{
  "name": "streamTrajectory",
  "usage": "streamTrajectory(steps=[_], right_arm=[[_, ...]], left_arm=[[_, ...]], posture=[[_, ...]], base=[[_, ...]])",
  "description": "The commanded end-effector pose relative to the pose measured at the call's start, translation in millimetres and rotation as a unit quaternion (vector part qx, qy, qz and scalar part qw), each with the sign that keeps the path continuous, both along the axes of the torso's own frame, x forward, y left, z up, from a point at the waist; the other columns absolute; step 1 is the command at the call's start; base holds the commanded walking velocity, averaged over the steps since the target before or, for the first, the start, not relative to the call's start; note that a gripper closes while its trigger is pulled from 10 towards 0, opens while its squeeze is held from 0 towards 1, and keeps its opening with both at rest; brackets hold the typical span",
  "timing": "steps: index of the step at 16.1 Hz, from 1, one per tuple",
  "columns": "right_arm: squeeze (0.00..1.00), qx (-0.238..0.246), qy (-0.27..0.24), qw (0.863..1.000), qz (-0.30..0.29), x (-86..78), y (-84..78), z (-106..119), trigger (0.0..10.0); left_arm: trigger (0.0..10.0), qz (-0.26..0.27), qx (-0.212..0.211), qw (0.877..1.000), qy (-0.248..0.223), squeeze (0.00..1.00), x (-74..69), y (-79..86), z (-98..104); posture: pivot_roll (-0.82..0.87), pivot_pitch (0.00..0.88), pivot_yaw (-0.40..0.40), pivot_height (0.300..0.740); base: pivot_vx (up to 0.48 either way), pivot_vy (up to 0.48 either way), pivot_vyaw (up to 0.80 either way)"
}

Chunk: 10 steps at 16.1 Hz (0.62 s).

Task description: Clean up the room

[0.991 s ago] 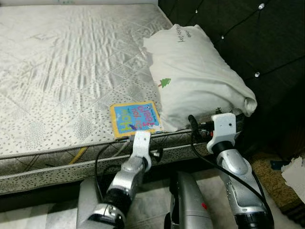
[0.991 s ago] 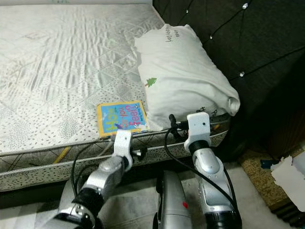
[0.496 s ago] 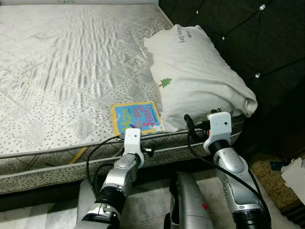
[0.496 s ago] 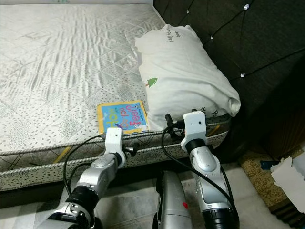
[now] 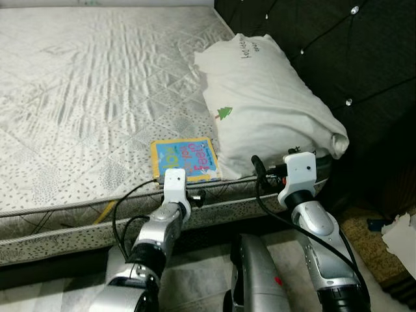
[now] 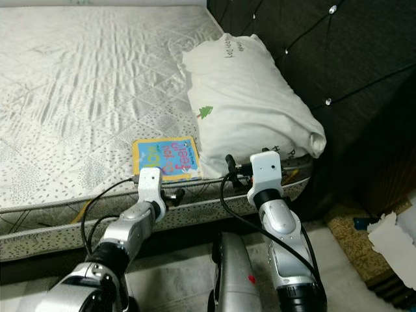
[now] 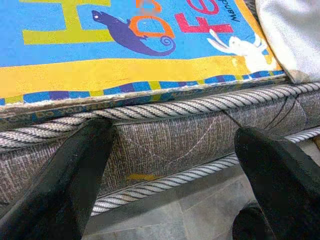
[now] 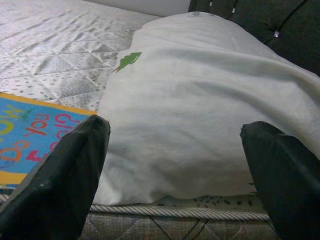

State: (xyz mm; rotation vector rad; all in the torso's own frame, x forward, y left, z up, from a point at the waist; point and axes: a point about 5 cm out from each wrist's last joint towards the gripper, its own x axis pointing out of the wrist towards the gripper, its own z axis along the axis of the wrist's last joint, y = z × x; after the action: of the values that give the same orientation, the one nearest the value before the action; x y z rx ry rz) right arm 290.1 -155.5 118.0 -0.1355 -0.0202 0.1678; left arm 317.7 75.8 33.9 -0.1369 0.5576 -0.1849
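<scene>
I judge the tidying barely begun. The children's book lies flat on the mattress at its near edge, not yet picked up, and the pillow sits just beside it against the dark headboard, its lower corner touching or overlapping the book's right side. On the floor at far right I see pale paper scraps, which may also be litter to clear, though the view there is too cropped for me to be sure.

My left tool is at the mattress edge, directly below the book. Its two black fingers are spread wide and hold nothing; in the left wrist view the book's yellow border and the corded mattress seam sit between and just above them. The book is near the tool but not touched.

My right tool is raised at the mattress edge facing the pillow's near end. Its fingers are likewise spread wide and empty, with the pillow framed between them and the book off toward my left.

Remaining, as I assess it: lift the book, deal with the pillow, and check the floor.
</scene>
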Motion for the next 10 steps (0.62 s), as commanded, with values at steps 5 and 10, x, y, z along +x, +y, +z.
streamTrajectory(steps=[5, 10], right_arm=[[0.0, 0.001, 0.001, 1.0, -0.009, 0.6, -4.3, -0.3, 10.0], [0.0, 0.001, 0.001, 1.0, -0.009, 0.6, -4.3, -0.3, 10.0]], left_arm=[[10.0, 0.012, 0.004, 1.0, -0.017, 0.67, 7.3, 5.6, 7.7], [10.0, 0.012, 0.004, 1.0, -0.017, 0.67, 7.3, 5.6, 7.7]], posture=[[-0.06, 0.024, -0.086, 0.518], [-0.06, 0.024, -0.086, 0.518]], base=[[0.0, 0.0, 0.0], [0.0, 0.0, 0.0]])
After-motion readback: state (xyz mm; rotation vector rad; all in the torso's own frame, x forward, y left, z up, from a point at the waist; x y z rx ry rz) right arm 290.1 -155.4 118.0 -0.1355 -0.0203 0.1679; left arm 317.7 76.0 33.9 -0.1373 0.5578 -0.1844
